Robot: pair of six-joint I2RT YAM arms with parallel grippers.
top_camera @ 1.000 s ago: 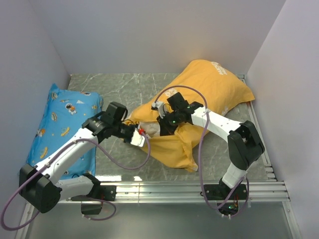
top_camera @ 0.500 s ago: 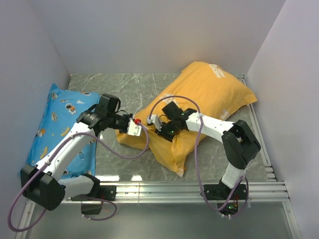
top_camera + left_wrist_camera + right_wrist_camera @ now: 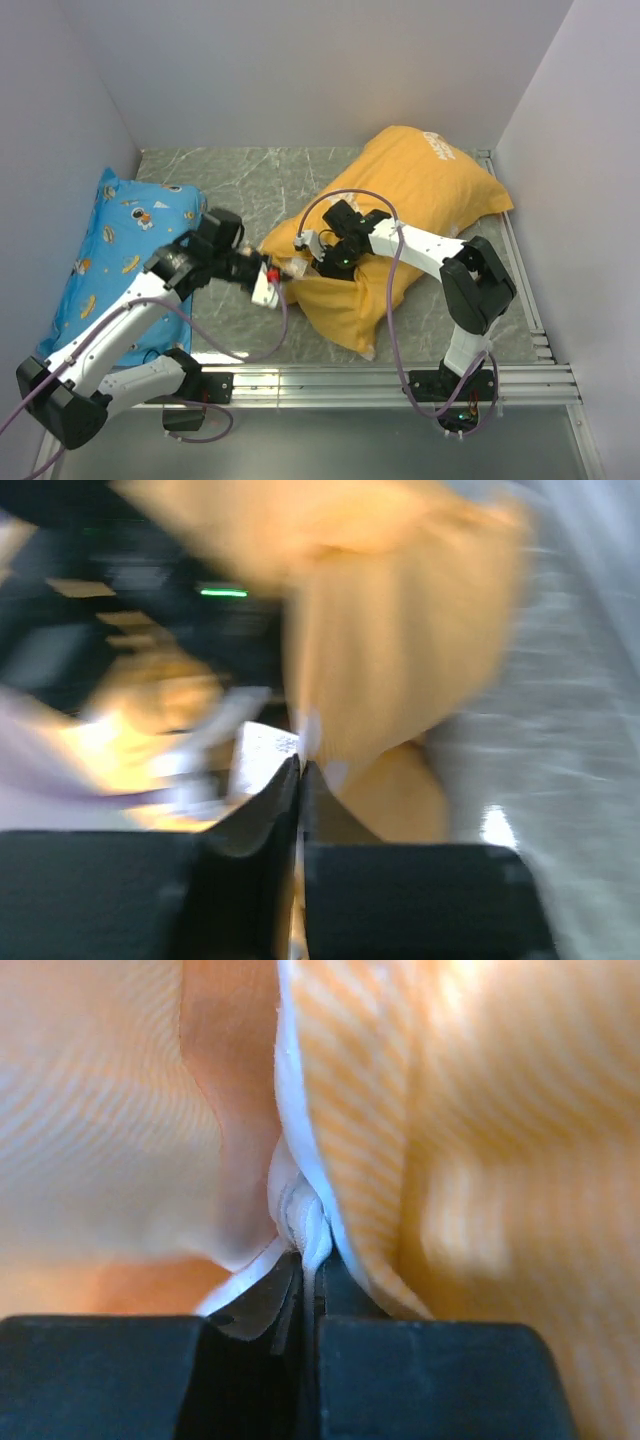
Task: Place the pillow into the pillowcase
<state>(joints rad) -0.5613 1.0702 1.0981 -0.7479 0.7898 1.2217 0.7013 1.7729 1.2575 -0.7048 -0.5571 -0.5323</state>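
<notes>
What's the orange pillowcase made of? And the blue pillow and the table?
The pillowcase looks like soft matte cloth: it creases and sags. The blue pillow seems printed fabric, puffy. The table looks like veined grey stone, maybe only a print.

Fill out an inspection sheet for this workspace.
surface: grey marbled tabletop.
job's things: orange pillowcase lies bulging, centre to back right; a bit of the white pillow visible at its opening.
clutter: blue cartoon-print pillow along the left edge.
tools: left tool shut, apparently on the pillowcase's edge, view blurred; right tool shut on its white-trimmed edge.
cables: left cable loops over the tabletop; right cable arches over the pillowcase.
surroundings: plain white walls on three sides; metal rail at the near edge.
</notes>
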